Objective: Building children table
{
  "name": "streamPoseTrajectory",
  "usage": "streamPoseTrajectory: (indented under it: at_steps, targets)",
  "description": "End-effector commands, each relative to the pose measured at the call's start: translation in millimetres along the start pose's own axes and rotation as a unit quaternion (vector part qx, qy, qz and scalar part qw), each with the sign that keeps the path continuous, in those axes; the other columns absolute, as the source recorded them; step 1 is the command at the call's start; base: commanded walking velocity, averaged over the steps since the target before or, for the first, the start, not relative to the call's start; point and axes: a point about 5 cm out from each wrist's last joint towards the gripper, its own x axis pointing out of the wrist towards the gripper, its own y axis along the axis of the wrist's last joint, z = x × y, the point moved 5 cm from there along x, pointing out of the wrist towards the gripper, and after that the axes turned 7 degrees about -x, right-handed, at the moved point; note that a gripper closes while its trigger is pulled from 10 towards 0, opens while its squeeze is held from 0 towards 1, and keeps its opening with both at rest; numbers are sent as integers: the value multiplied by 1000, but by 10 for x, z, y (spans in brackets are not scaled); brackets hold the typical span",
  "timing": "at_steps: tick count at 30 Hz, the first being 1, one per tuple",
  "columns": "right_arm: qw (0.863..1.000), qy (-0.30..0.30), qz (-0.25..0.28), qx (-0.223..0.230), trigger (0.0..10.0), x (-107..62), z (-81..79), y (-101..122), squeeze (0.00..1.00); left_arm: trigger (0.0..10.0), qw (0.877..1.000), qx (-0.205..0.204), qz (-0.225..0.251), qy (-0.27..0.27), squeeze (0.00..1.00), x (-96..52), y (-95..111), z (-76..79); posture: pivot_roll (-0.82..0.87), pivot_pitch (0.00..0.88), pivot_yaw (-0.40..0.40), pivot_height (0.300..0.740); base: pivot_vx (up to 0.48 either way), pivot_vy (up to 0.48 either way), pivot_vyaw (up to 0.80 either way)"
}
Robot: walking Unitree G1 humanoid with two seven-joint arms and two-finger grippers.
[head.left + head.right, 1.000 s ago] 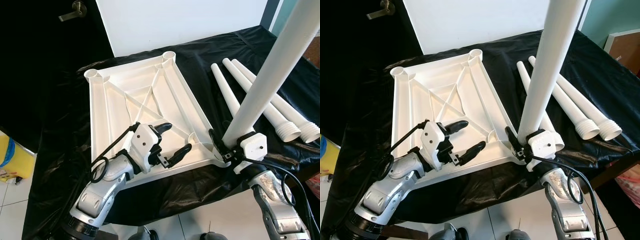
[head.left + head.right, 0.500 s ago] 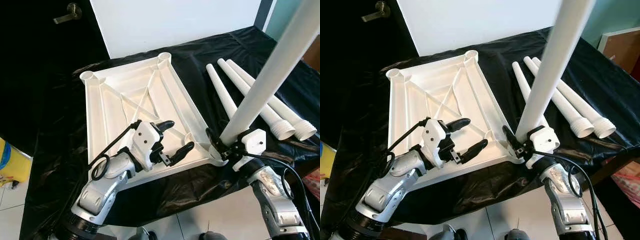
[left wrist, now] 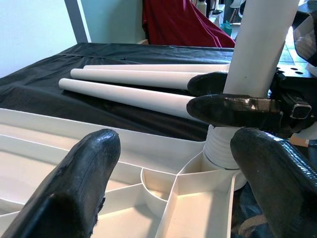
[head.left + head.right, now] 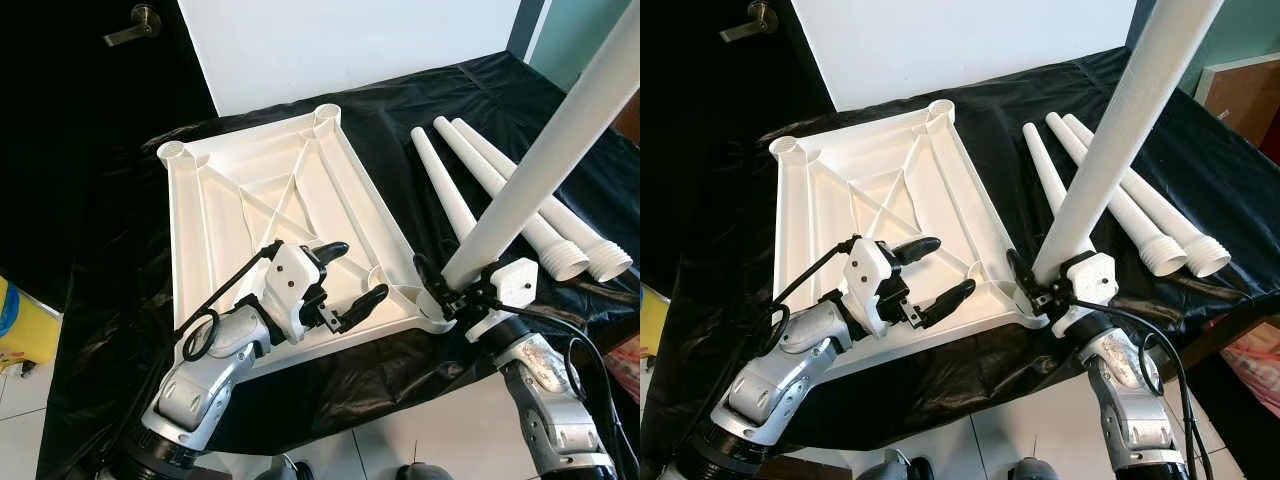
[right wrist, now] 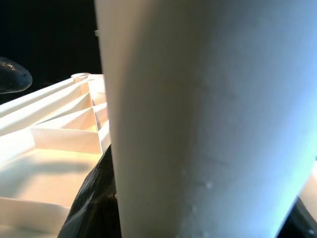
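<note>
The white tabletop (image 4: 262,190) lies upside down on the black-covered table, ribs up, with a round socket at each corner. My right gripper (image 4: 441,291) is shut on a long white leg (image 4: 545,165) near its lower end. The leg leans up and to the right. Its threaded end (image 3: 221,152) sits at the tabletop's near right corner socket. My left gripper (image 4: 356,272) hovers open over the tabletop's near edge, just left of that corner, holding nothing. Three spare legs (image 4: 520,205) lie side by side on the cloth to the right.
A black cloth (image 4: 120,280) covers the table, whose front edge runs just before my arms, with tiled floor (image 4: 25,420) below. A dark door with a lever handle (image 4: 128,25) stands at the back left. A yellow object (image 4: 18,325) sits on the floor, left.
The leg in my right gripper has tipped further to the right, away from upright. The camera has shifted slightly. My left gripper stays open in about the same place.
</note>
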Motion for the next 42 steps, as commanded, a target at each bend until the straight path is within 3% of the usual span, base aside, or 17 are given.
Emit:
streamPoseTrajectory:
  at_steps: [1, 13, 23, 33, 42]
  targets:
    - [998, 15, -66, 14, 10000, -110, -120, -311, 0, 10000, 999, -4, -10, -37, 0, -18, -28, 84, -93, 121, 87, 740, 0, 0, 0]
    - [998, 23, -52, -12, 10000, -110, -152, -246, 0, 10000, 999, -4, -11, -34, 0, -10, -43, 73, -96, 128, 86, 740, 0, 0, 0]
    - [999, 4, -39, -17, 10000, -108, -134, -215, 0, 10000, 999, -3, -49, -8, 0, -66, -357, 51, -97, 131, 91, 740, 0, 0, 0]
    - [999, -14, -32, -6, 10000, -103, -165, -231, 0, 10000, 996, -32, -75, 34, 0, -87, -648, 3, -96, 132, 108, 740, 0, 0, 0]
    - [999, -22, -28, -3, 10000, -83, -165, -225, 0, 10000, 995, -32, -77, 46, 0, -106, -699, -44, -87, 132, 109, 740, 0, 0, 0]
